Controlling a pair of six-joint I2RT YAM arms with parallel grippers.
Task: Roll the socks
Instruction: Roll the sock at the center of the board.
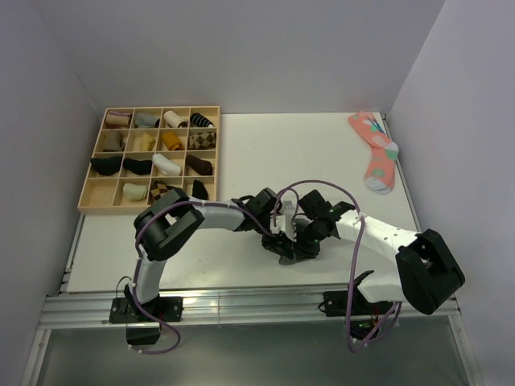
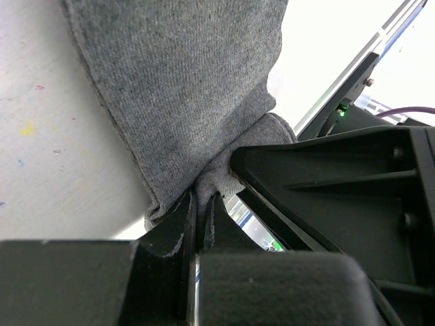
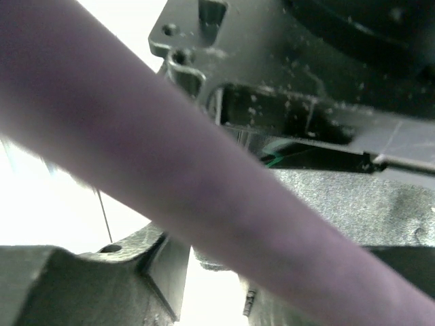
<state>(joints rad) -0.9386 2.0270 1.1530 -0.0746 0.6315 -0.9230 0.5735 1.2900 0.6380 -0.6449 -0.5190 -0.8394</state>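
Left wrist: left jaws clamped on the socks (image 2: 183, 102); right jaws, cannot tell

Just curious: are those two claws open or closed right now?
Left gripper: closed on the grey sock.
Right gripper: cannot tell; a purple cable blocks its view.

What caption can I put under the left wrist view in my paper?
Left gripper shut on a pinched fold of the grey sock, over the white table.

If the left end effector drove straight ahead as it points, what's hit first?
The grey sock, which the left end effector is shut on; past that, probably the table, depth unclear.
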